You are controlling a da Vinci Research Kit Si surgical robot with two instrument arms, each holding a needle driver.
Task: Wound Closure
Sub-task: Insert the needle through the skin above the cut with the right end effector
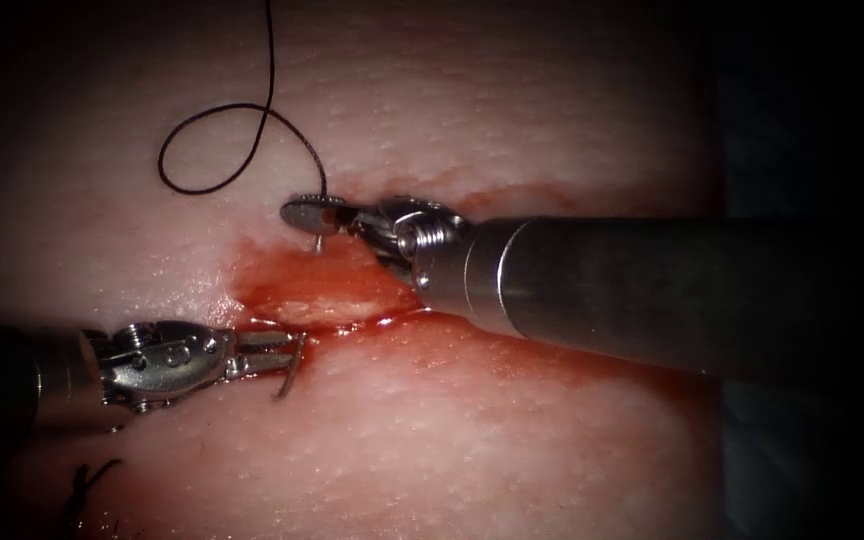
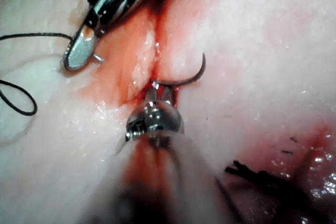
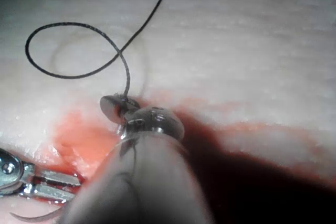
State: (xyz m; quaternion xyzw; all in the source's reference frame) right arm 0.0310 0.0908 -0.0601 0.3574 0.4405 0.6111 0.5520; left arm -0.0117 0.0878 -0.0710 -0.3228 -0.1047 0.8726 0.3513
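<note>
The open cut [image 1: 312, 285] runs across the tissue [image 1: 512, 130], wet with red fluid. My right tool [image 1: 312, 213] lies at the cut's far edge, jaws shut on the needle's tail end; a short metal stub pokes out under them. Dark thread [image 1: 202, 150] loops away from those jaws. The needle's middle is buried in the tissue. Its pointed end [image 1: 290, 372] stands out of the near edge, by the cut's left end. My left tool [image 1: 282, 355] sits there with jaws slightly apart, tips against the exposed curve [image 2: 191, 77]. The right wrist view shows the thread loop [image 3: 68, 51] above the right jaws [image 3: 113, 106].
Dark knotted thread ends of an earlier stitch [image 1: 92, 485] lie at the lower left, also seen as dark thread ends [image 2: 262, 179] beside the left shaft. The right tool's thick shaft [image 1: 652, 290] lies across the right half of the cut.
</note>
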